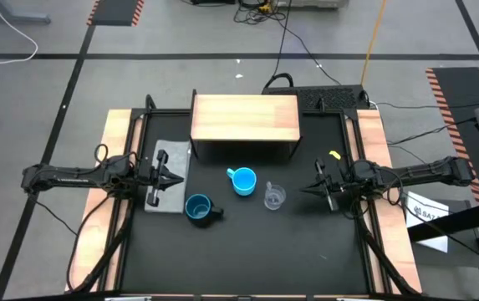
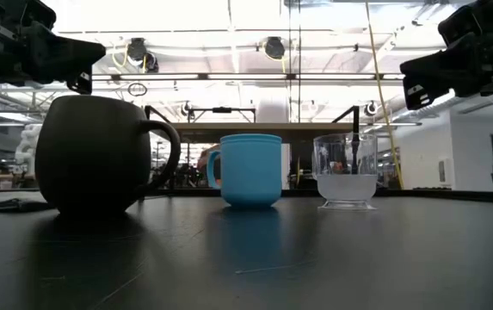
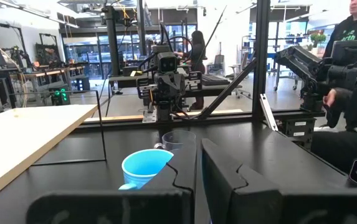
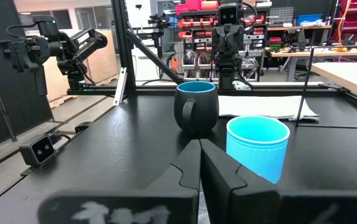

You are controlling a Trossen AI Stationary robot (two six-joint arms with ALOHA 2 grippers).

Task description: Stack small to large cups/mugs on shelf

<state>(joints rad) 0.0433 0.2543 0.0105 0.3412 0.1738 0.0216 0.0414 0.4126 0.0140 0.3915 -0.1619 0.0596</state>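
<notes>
Three cups stand on their bases on the black table, in front of the shelf (image 1: 243, 125), a light wooden board on dark legs. The navy mug (image 1: 198, 208) (image 2: 100, 155) (image 4: 197, 106) is nearest the left side. The light-blue cup (image 1: 243, 181) (image 2: 250, 168) (image 4: 257, 146) (image 3: 146, 167) stands in the middle. The clear plastic cup (image 1: 274, 196) (image 2: 346, 170) (image 3: 177, 142) is nearest the right side. My left gripper (image 1: 172, 178) (image 3: 198, 168) hovers shut over the grey cloth, left of the cups. My right gripper (image 1: 313, 189) (image 4: 200, 152) hovers shut, right of the clear cup.
A grey cloth (image 1: 168, 176) (image 4: 265, 106) lies flat on the table's left part, under my left gripper. Wooden side strips (image 1: 118, 142) border the table. A small yellow item (image 1: 333, 155) lies near the right edge. A person (image 3: 352, 37) stands beyond the table.
</notes>
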